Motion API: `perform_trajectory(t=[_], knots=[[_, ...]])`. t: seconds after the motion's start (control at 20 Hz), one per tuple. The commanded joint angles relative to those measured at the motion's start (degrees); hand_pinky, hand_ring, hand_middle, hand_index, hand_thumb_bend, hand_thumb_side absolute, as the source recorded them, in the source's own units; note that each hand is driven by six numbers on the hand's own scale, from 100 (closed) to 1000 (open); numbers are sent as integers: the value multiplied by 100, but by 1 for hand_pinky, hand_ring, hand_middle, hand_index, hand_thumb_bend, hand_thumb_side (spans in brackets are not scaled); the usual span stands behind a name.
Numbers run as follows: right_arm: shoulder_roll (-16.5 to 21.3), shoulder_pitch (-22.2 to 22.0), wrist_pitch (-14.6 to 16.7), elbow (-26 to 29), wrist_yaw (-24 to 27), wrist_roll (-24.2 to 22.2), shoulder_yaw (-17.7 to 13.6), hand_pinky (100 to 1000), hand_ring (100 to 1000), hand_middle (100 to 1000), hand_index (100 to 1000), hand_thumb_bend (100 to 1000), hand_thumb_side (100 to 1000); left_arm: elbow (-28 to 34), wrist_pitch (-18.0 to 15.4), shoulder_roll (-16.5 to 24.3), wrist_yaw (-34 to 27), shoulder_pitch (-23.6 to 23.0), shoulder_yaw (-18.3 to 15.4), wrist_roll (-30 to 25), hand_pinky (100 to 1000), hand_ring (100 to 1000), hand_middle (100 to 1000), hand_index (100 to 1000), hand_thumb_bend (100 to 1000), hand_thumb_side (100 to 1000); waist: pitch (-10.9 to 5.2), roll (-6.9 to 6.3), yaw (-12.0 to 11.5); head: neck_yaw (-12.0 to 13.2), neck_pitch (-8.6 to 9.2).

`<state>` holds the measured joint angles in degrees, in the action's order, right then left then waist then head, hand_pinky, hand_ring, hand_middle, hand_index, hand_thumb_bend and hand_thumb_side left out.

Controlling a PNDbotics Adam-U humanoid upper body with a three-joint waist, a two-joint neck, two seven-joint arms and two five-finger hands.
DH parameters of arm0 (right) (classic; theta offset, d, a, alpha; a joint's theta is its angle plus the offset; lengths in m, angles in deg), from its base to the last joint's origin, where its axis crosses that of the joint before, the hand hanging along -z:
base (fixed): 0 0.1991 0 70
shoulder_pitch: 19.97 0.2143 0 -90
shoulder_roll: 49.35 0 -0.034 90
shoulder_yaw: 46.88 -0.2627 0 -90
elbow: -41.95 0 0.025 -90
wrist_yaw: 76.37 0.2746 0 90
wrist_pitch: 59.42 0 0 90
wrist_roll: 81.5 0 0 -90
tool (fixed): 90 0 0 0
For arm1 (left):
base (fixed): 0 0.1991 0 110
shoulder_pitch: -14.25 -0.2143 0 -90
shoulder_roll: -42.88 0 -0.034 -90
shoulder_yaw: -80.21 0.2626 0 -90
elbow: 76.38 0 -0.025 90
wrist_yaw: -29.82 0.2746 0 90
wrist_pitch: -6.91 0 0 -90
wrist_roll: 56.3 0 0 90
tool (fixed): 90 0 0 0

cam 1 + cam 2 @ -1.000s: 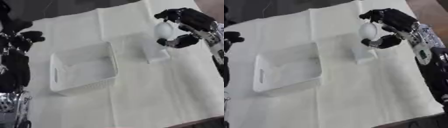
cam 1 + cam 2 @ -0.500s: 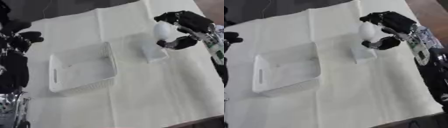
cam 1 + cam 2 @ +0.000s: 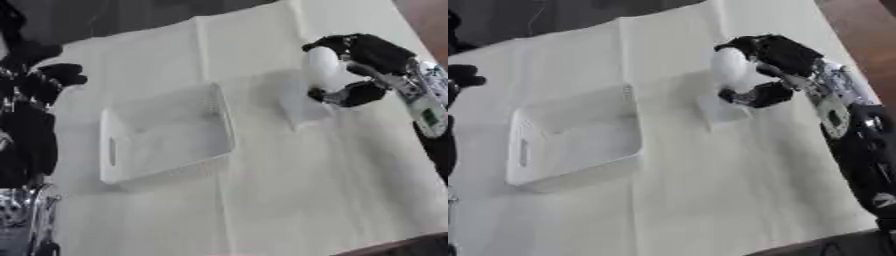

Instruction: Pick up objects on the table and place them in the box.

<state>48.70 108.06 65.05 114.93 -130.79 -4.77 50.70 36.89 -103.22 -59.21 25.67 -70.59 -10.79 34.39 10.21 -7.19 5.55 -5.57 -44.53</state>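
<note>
one right robot hand curls round a white object; box well apart leftward.

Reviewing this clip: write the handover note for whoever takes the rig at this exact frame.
Right hand: fingers and thumb curled round a white rounded object, held above a flat white item lying on the cloth right of the box.
Left hand: idle at the left edge, holding nothing; its fingers are spread open.
White box: left of centre, nothing visible inside.
Done: rounded object grasped.
Left: carry it to the box, release, then fetch the flat item.
</note>
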Motion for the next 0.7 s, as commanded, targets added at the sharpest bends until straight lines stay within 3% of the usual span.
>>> perform_trajectory(t=[0.05,0.3,0.7], knots=[[-11,62,44,-8,30,4,5,581,661,802,968,444,863,80,-19,-4,-11,13,-19,-36,636,677,726,853,100,1000,-114,13,-17,-83,41],[-111,72,68,-94,-9,14,29,615,697,813,965,462,854,81,-22,-19,-9,3,-29,-39,637,677,727,853,100,1000,-107,-14,-42,-109,41],[-404,78,-10,-126,-228,-131,70,700,763,826,939,418,787,77,-16,-72,-6,1,-37,-29,639,677,727,853,100,1000,-80,-45,-135,-173,41]])
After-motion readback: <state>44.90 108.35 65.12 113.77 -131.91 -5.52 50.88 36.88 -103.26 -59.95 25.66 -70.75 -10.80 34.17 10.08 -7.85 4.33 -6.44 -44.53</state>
